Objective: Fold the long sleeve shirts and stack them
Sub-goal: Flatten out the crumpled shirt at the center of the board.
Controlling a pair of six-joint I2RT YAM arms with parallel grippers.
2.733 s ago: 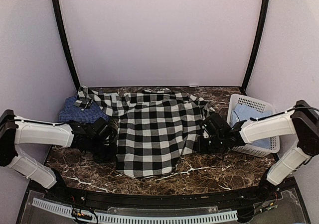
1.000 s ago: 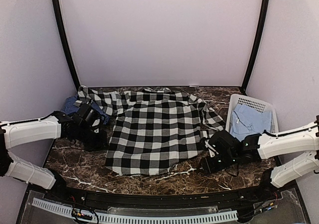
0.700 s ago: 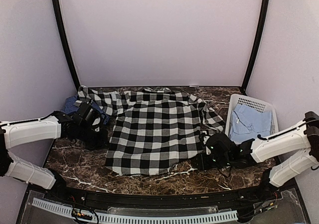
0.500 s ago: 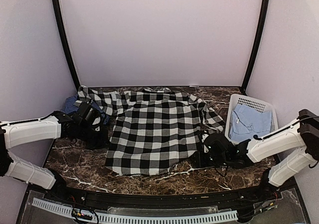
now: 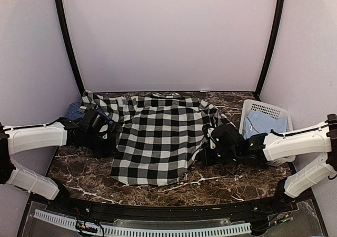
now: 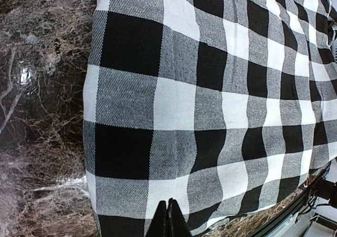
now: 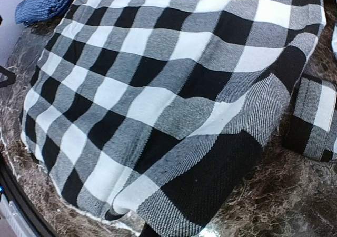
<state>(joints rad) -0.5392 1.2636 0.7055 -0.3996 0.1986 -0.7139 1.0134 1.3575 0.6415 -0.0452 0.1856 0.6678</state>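
Note:
The black-and-white checked shirt lies spread flat, collar to the back, on the marble table. My left gripper is at its left side, jaws shut with the tips empty above the cloth. At the shirt's lower right edge my right gripper is shut on the side hem, which is lifted and curled inward. The dark blue shirt sits bunched at the back left, partly under a checked sleeve.
A white slotted basket with a light blue garment stands at the right, behind my right arm. The checked shirt's right sleeve lies folded beside the body. A black rail runs along the table's front edge.
My right gripper stayed shut on the shirt's lower right edge and lifted it; that edge shifted inward. The left arm rose a little, still shut.

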